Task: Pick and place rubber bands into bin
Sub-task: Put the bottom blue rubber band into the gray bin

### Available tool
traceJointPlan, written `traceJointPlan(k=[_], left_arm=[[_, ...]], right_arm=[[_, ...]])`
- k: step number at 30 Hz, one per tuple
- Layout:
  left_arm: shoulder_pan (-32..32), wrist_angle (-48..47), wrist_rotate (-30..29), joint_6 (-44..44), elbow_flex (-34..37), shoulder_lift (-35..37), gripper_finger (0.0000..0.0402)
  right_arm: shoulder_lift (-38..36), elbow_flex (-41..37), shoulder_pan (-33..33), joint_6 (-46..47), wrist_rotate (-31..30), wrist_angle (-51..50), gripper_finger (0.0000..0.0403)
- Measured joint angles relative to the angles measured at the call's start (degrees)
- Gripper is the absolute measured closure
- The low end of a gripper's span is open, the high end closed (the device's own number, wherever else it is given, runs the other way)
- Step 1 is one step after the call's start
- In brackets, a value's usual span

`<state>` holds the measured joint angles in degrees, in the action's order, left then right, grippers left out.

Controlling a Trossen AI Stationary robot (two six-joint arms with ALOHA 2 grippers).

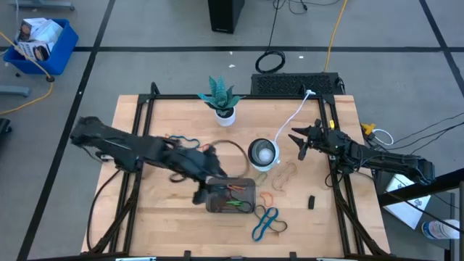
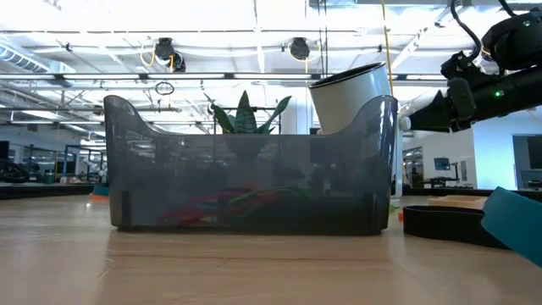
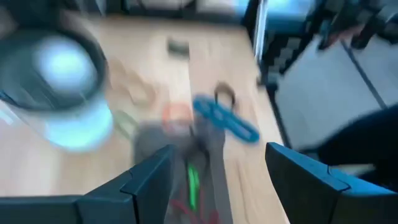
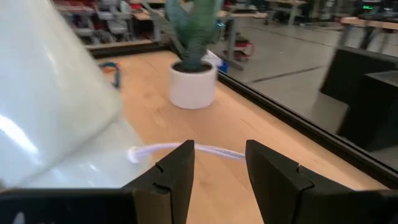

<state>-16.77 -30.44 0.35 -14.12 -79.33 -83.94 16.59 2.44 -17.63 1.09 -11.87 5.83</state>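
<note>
My left gripper (image 3: 214, 171) stands partly open with nothing between its fingers, hovering just over the bin (image 1: 230, 196), where green and red bands already lie. My right gripper (image 4: 219, 165) waits parted and empty near the white cable (image 4: 177, 149), well apart from the work. The rubber bands are light, limp loops (they will sag and slide, I judge), so I would pinch one strand of the blue band (image 1: 264, 222) lying just beside the bin's corner.
</note>
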Motion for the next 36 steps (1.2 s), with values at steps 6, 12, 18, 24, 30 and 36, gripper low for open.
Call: traceJointPlan(k=[6, 12, 18, 24, 30, 36], left_arm=[[-1.63, 2.12, -3.48, 7.52, 0.04, 11.07, 0.0144], [-3.47, 4.23, -4.69, 10.46, 7.97, 22.08, 0.0144], [-4.92, 10.76, -7.98, 9.60, 24.25, 36.17, 0.0144], [-5.09, 12.73, -10.00, 7.97, 38.30, 49.11, 0.0144], [-5.10, 15.37, -9.62, 4.87, 49.27, 56.06, 0.0144], [-5.08, 25.65, -7.95, 5.21, 58.43, 60.97, 0.0144]], right_arm=[[-0.42, 0.00, 0.00, 0.25, 8.11, -0.23, 0.0261], [-0.51, 0.00, 0.00, -0.12, 15.12, -0.11, 0.0261], [-0.53, 0.00, 0.11, 0.35, 16.65, -0.10, 0.0261], [-0.56, 0.00, 0.11, 0.19, 16.62, -0.09, 0.0261], [-0.53, 0.00, 0.11, -0.14, 16.56, -0.07, 0.0261], [-0.54, 0.00, 0.11, -0.23, 16.51, 0.11, 0.0261]])
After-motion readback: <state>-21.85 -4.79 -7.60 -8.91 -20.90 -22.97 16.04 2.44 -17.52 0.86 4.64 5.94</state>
